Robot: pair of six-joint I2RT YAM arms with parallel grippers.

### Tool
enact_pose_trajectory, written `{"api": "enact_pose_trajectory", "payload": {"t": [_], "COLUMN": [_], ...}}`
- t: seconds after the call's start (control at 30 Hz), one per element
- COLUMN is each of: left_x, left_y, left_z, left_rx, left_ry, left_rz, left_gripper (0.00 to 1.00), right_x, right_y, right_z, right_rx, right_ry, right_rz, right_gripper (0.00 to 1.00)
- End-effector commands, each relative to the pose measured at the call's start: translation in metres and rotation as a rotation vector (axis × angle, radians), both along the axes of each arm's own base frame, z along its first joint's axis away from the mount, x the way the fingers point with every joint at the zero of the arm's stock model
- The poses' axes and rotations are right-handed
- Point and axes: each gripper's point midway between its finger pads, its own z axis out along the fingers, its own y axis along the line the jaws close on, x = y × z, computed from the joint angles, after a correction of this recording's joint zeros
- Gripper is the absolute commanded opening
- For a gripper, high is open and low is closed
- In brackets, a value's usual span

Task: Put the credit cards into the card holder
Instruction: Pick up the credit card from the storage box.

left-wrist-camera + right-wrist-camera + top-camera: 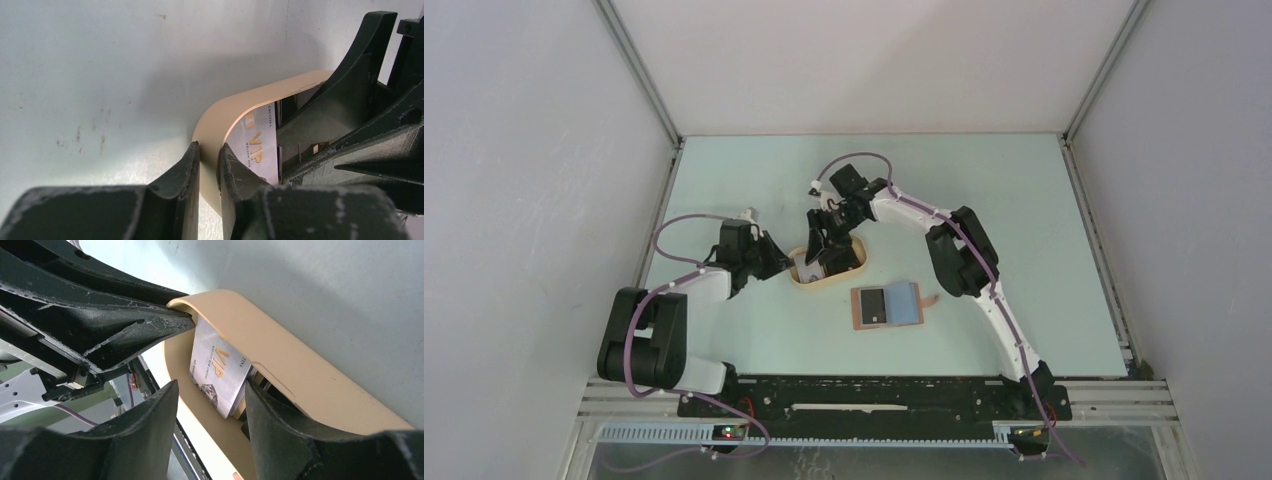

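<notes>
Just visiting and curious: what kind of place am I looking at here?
Probably a robotics lab test booth: plain white walls on a metal frame, a pale table, and two robot arms bolted at its edge.

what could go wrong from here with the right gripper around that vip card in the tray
1. The right gripper has open jaws straddling the silver VIP card, which leans on the tan tray wall; closing may catch only an edge, so it could slip.
2. More cards sit behind it and might get pinched too.
3. The left gripper clamps the tray wall right alongside, so the two sets of fingers could collide.
</notes>
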Motion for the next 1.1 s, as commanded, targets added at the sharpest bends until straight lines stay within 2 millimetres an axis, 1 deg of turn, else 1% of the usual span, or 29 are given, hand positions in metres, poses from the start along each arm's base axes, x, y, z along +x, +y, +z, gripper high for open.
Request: {"api": "enact_pose_trajectory", "payload": {"t": [0.0, 0.27, 0.6, 0.67, 0.83, 1.07], "left_x": [-0.004, -0.004, -0.004, -0.004, -0.004, -0.005], "left_y": [-0.018, -0.018, -0.018, -0.017, -0.018, -0.021], "left_z": [0.006, 0.006, 0.008, 0.009, 0.01, 0.011], "left_rx": [-0.087, -0.086, -0.088, -0.087, -0.091, -0.098], "left_ry": [-0.004, -0.002, -0.008, -0.01, -0.012, -0.014], "left_rz": [-0.029, -0.028, -0.026, -0.024, -0.027, -0.035], "left_gripper": [0.16, 0.15, 0.15, 0.15, 0.15, 0.15], "right_x": [0.0, -0.008, -0.014, -0.014, -0.015, -0.014], "right_y": [0.005, 0.007, 0.01, 0.01, 0.011, 0.015], "right_z": [0.037, 0.06, 0.069, 0.068, 0.054, 0.037], "right_rx": [0.078, 0.142, 0.177, 0.179, 0.143, 0.105], "right_ry": [-0.04, -0.029, -0.001, -0.002, 0.004, 0.005], "right_rz": [-0.002, 0.026, 0.04, 0.04, 0.029, 0.015], "right_gripper": [0.6, 0.57, 0.55, 0.54, 0.51, 0.5]}}
